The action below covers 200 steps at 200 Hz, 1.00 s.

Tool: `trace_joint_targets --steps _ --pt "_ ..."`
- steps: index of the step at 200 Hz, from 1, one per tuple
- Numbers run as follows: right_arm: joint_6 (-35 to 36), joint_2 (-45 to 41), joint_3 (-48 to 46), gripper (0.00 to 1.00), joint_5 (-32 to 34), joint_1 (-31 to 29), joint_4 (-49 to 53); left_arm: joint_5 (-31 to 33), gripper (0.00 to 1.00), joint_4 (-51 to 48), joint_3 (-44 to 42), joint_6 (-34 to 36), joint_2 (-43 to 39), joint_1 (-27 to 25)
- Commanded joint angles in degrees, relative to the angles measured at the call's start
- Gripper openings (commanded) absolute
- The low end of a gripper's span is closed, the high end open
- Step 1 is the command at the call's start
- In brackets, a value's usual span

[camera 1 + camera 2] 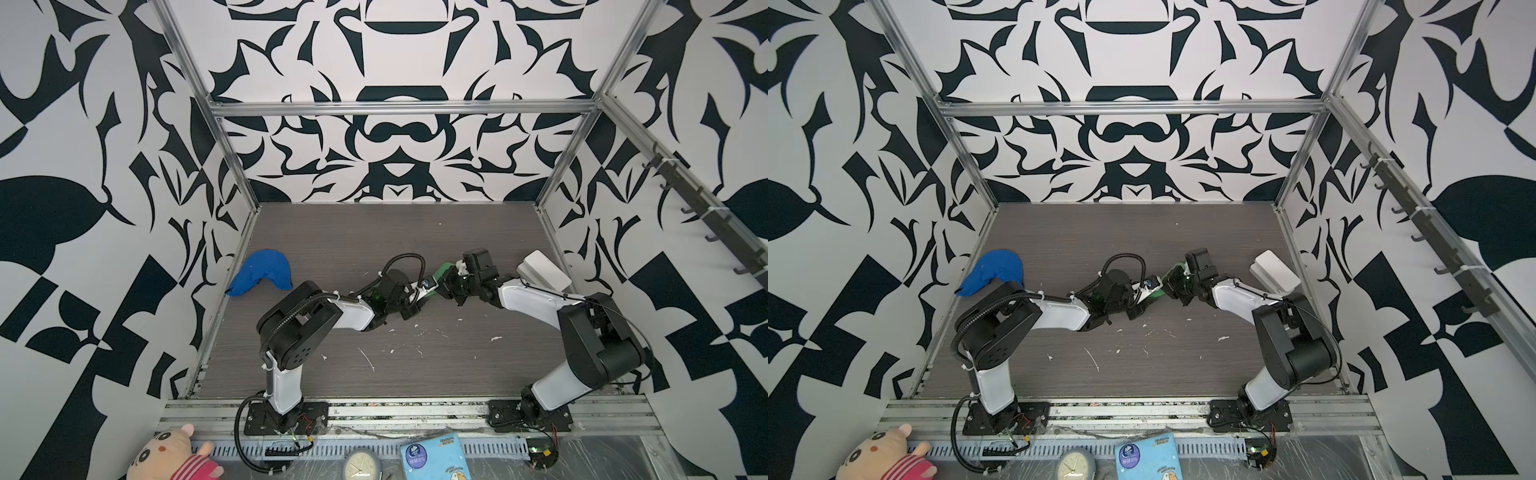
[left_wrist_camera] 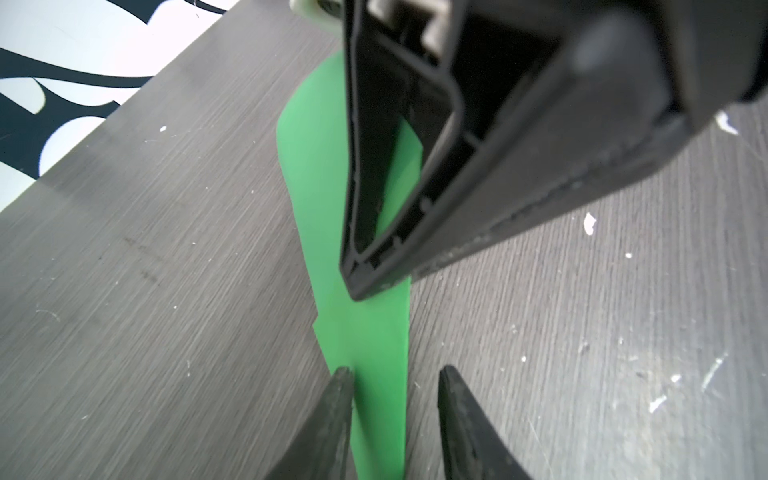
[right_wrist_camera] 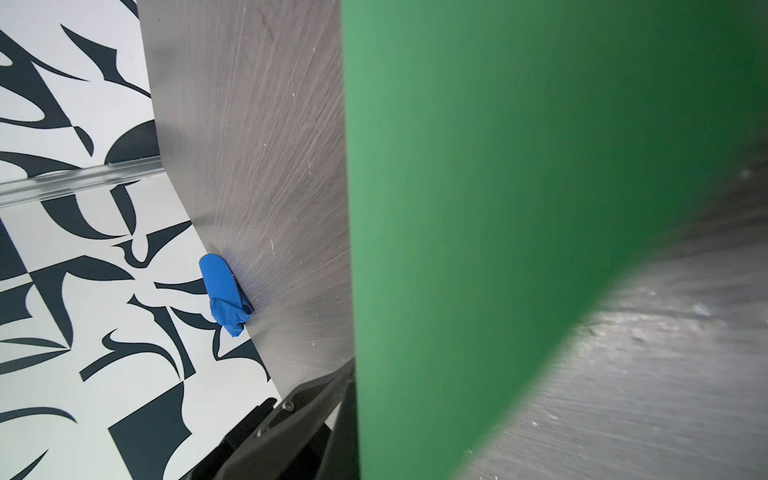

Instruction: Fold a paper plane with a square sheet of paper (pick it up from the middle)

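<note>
Left pincer [image 2: 397,390]: jaws parted, tips close to the worktop [image 2: 166,249], straddling the narrow end of the plane [image 2: 365,332]. One fingertip [image 2: 343,399] meets the paper's edge, and its twin stands just clear.
Right pincer [image 2: 370,282]: clamped on the plane farther along its length.
Plane: green, narrow, leaf-shaped, at mid-worktop between the two pincers. Whether it rests on the surface I cannot tell. In both top views only slivers of green show among the black wrists.
Cap [image 1: 259,274]: blue, crumpled, by the left wall, well apart from the plane.
Box [image 1: 544,270]: white, by the right wall, beside the right arm.
Scraps [image 1: 494,338]: white, scattered over the near worktop.
Toy [image 1: 166,453], clock [image 1: 361,465], packet [image 1: 432,457]: along the front edge, off the worktop.
</note>
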<state>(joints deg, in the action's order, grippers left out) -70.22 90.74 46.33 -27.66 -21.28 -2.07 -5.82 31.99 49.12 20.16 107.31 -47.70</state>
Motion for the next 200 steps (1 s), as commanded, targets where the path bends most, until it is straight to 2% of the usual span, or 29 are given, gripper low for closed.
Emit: trace_joint_targets --steps 1,59,110,178,200 --pt "-1.19 0.62 -0.49 0.0 -1.91 0.36 -1.65 -0.67 0.34 2.94 -1.13 0.22 0.27 0.06" --pt "-2.06 1.12 -0.62 0.0 -3.01 0.45 -2.18 -1.08 0.18 1.7 -0.66 0.23 0.87 0.09" --pt "-3.9 1.03 -1.21 0.0 -4.11 0.87 -3.43 -1.09 0.27 1.36 -0.76 0.25 1.63 0.07" --pt "-5.69 0.76 -2.07 0.0 -5.19 1.39 -4.83 -0.84 0.25 2.22 -1.38 -0.15 2.11 0.07" --pt "-6.06 0.93 -2.12 0.0 -5.34 1.37 -5.21 -1.0 0.21 2.25 -1.31 -0.2 2.3 0.09"
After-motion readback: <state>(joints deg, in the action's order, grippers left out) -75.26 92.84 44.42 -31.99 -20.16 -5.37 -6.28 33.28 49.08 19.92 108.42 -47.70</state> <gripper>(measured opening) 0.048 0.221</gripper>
